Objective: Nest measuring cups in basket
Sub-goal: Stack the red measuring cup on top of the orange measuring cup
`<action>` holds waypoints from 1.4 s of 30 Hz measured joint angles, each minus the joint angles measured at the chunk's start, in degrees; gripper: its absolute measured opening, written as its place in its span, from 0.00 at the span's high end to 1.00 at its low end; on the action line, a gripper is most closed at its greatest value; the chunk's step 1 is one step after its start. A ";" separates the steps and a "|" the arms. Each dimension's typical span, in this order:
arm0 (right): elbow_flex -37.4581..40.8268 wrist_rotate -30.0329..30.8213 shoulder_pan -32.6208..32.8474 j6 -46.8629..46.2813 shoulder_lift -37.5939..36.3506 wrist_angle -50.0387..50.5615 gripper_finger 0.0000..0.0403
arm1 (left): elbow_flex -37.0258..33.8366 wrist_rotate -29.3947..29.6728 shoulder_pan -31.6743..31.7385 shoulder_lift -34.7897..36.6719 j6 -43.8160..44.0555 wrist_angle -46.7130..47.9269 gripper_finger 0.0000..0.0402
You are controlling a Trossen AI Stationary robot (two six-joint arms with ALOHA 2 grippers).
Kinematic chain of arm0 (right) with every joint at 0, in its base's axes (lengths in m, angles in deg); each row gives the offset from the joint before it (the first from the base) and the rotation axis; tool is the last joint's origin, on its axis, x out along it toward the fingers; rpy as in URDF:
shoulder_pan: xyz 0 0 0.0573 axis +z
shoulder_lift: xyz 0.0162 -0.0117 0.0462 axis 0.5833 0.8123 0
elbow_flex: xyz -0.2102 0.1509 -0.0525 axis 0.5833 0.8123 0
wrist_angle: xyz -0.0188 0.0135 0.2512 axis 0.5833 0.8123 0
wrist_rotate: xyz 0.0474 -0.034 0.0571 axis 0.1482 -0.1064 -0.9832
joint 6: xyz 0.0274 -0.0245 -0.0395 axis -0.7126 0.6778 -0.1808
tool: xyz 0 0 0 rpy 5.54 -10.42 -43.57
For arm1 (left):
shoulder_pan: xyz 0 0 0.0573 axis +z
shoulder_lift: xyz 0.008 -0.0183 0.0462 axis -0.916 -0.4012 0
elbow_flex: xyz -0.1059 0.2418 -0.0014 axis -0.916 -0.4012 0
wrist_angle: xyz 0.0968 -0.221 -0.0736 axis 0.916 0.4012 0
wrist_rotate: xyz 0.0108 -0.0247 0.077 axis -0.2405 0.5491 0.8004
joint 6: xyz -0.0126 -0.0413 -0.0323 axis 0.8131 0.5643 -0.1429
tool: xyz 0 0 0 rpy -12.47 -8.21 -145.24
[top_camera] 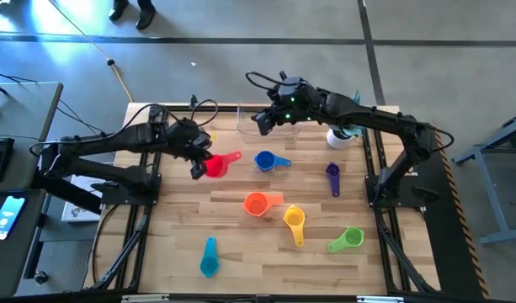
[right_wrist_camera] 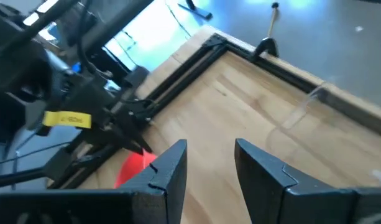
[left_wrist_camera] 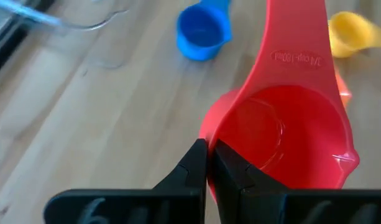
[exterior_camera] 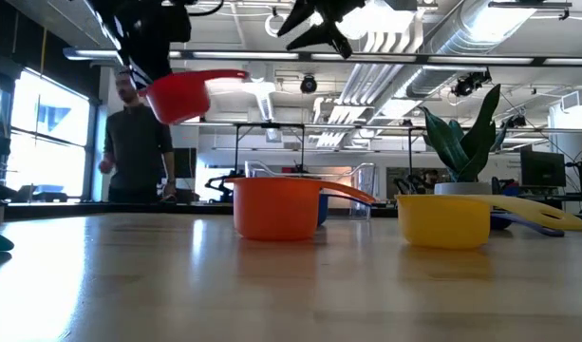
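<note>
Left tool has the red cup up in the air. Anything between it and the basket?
Yes: the right tool hangs open over the basket, empty. Otherwise the way from the red cup, pinched at its rim by the left tool, looks free; the blue cup sits aside.

high view: overhead, straight down, far enough to take in the whole surface (top_camera: 241, 244), both arms and some floor. low view: at surface height, level across the wood into the room; orange cup (exterior_camera: 276, 207) and yellow cup (exterior_camera: 444, 220) near the lens. left wrist view: just behind the left gripper (left_wrist_camera: 209, 163), pointing down, very close on the red cup (left_wrist_camera: 283, 134). right wrist view: behind the right gripper (right_wrist_camera: 209, 165), higher up, facing the surface's far corner. all four views share the red cup.
</note>
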 joint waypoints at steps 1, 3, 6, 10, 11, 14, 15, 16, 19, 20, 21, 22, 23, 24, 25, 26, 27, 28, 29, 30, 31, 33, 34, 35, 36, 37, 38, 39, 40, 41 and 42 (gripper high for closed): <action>0.00 0.64 0.88 -0.35 -0.06 -0.34 0.69 | 0.24 -0.82 -0.77 0.00 0.11 0.05 1.00; 0.00 2.01 2.48 -1.54 -0.09 -1.27 0.69 | 0.59 -2.22 -2.64 0.00 0.80 0.00 1.00; 0.00 4.11 4.61 -3.39 -0.09 -1.78 0.69 | 0.72 -3.30 -6.13 -0.27 1.07 -0.04 1.00; 0.00 9.39 7.63 -4.98 -0.09 -1.75 0.69 | 0.72 -3.37 -10.25 -1.62 2.94 -0.10 1.00; 0.00 10.91 8.30 -5.05 -0.09 -1.79 0.69 | 0.72 -3.35 -11.16 -2.24 2.95 -0.08 1.00; 0.00 14.54 9.88 -5.23 -0.09 -2.04 0.69 | 0.72 -2.94 -13.37 -4.49 3.35 -1.23 1.00; 0.00 15.21 10.34 -5.48 -0.09 -2.11 0.69 | 0.72 -2.74 -13.93 -5.34 3.41 -2.11 1.00; 0.00 15.78 10.71 -6.19 -0.09 -2.17 0.69 | 0.72 -2.63 -14.38 -6.22 3.44 -3.08 1.00; 0.00 17.47 11.62 -6.71 -0.09 -2.20 0.69 | 0.72 -2.47 -15.12 -8.98 3.44 -6.72 1.00; 0.00 18.17 11.89 -6.74 -0.09 -2.20 0.69 | 0.72 -2.46 -15.17 -9.82 3.44 -7.88 1.00; 0.00 18.82 12.08 -6.74 -0.09 -2.22 0.69 | 0.72 -2.45 -15.17 -10.68 3.43 -9.14 1.00; 0.00 19.32 12.19 -6.76 -0.09 -2.22 0.69 | 0.72 -2.45 -15.15 -11.63 3.41 -10.59 1.00; 0.00 19.63 12.32 -6.74 -0.09 -2.22 0.69 | 0.72 -2.45 -15.13 -12.60 3.32 -12.00 1.00; 0.00 19.85 12.31 -6.74 -0.09 -2.22 0.69 | 0.72 -2.43 -15.13 -13.50 2.97 -13.05 1.00; 0.00 19.91 12.30 -6.74 -0.09 -2.22 0.69 | 0.72 -2.41 -15.11 -14.37 2.81 -14.17 1.00; 0.00 19.91 12.30 -6.74 -0.09 -2.22 0.69 | 0.72 -2.41 -15.12 -15.30 2.51 -15.44 1.00; 0.00 19.95 12.28 -6.74 -0.09 -2.22 0.69 | 0.72 -2.41 -15.12 -16.18 2.47 -16.45 1.00; 0.00 20.17 12.24 -6.74 -0.09 -2.22 0.69 | 0.72 -2.41 -15.11 -17.03 2.47 -17.18 1.00; 0.00 20.68 12.24 -6.74 -0.09 -2.22 0.69 | 0.72 -2.41 -15.11 -17.87 2.47 -17.91 1.00; 0.00 21.16 12.24 -6.71 -0.09 -2.24 0.69 | 0.74 -2.40 -15.11 -18.66 2.47 -18.67 1.00; 0.00 21.80 12.21 -6.62 -0.09 -2.24 0.69 | 1.10 -2.39 -15.11 -19.50 2.46 -18.81 1.00; 0.00 23.04 11.93 -6.58 -0.09 -2.24 0.69 | 2.63 -2.38 -15.09 -21.50 2.44 -18.74 1.00; 0.00 23.42 11.72 -6.58 -0.09 -2.24 0.69 | 3.53 -2.38 -15.09 -22.42 2.39 -18.80 1.00; 0.00 23.43 11.39 -6.58 -0.09 -2.24 0.69 | 4.47 -2.37 -15.09 -23.42 2.27 -18.82 1.00; 0.00 23.45 11.02 -6.60 -0.09 -2.24 0.69 | 5.60 -2.39 -15.09 -24.59 1.95 -18.76 1.00; 0.00 23.47 10.63 -6.75 -0.09 -2.24 0.69 | 6.67 -2.39 -15.09 -25.80 1.83 -18.57 1.00; 0.00 23.46 10.27 -7.11 -0.09 -2.24 0.69 | 7.58 -2.39 -15.06 -26.96 1.85 -18.07 1.00; 0.00 23.44 9.91 -7.68 -0.09 -2.24 0.69 | 8.33 -2.39 -15.02 -28.09 1.89 -17.68 1.00; 0.00 23.30 9.57 -7.77 -0.09 -2.24 0.69 | 9.04 -2.39 -15.02 -29.24 1.88 -17.63 1.00; 0.00 22.74 9.28 -7.77 -0.09 -2.24 0.69 | 9.70 -2.39 -15.02 -30.24 1.88 -17.60 1.00; 0.00 22.33 9.02 -7.74 -0.09 -2.24 0.69 | 10.28 -2.39 -15.02 -31.07 1.89 -17.31 1.00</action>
